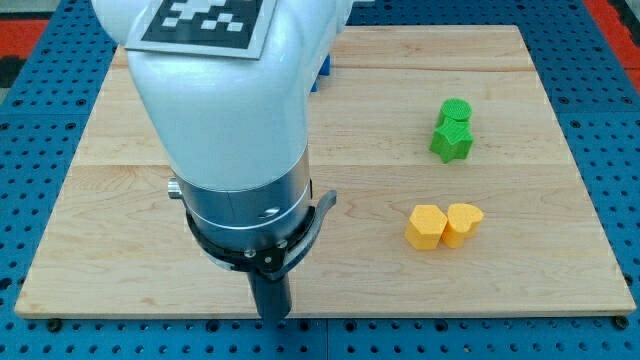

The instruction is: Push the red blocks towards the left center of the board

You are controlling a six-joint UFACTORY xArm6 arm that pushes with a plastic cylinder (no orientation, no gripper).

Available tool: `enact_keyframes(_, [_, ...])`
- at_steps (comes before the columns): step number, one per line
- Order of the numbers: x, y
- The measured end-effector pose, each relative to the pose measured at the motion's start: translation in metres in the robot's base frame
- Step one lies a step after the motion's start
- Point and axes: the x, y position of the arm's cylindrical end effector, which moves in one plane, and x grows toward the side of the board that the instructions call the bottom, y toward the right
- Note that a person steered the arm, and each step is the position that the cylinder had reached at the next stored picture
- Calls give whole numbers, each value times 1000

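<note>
- My arm (235,110) filled the left half of the view, its white housing and dark collar hanging over the wooden board (520,270).
- The rod came out below the collar, and my tip (274,318) sat at the near edge of the board, left of centre.
- The rod has no jaws to spread or press together; it was a plain dark stick, touching no block that I could see.
- I could not find any red blocks in the view; if they were on the board, the arm's body hid them.
- A sliver of a blue block (322,72) showed at the far side, just beside the right flank of the arm; its shape was hidden.
- On the right, a green round block (456,109) sat just behind a green star-like block (451,142), the two touching.
- Nearer to me on the right, a yellow hexagonal block (426,227) and a yellow heart-like block (462,222) stood side by side, touching.
- My tip was well apart from both the green pair and the yellow pair, to their left and nearer.
</note>
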Motion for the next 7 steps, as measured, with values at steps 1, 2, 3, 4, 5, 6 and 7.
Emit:
enact_keyframes(1, [0,0])
enact_keyframes(2, [0,-2])
enact_keyframes(3, [0,-4])
enact_keyframes(4, [-16,-1])
enact_keyframes(5, [-60,-1])
enact_keyframes(6, [-112,-1])
enact_keyframes(7, [-161,-1])
